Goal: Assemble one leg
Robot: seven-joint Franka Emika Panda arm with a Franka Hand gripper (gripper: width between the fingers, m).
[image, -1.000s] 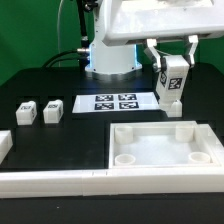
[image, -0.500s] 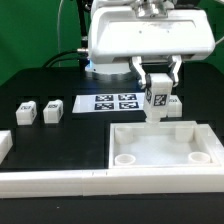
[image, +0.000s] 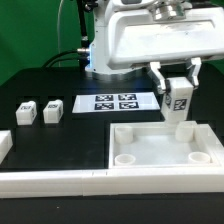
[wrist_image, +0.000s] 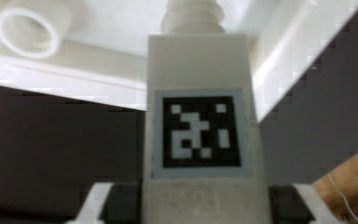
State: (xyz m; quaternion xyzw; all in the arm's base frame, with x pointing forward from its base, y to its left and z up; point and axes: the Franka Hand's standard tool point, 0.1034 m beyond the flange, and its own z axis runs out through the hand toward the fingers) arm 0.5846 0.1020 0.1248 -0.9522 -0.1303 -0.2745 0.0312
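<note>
Gripper (image: 178,86) grips upright leg (image: 179,102); black-and-white tag (wrist_image: 199,126) showing.

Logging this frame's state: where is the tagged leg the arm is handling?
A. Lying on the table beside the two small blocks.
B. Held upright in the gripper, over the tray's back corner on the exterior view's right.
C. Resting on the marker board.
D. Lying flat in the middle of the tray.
B: the gripper is clamped on the leg, which stands upright with its tag showing, over the back corner of the tray on the exterior view's right.
</note>
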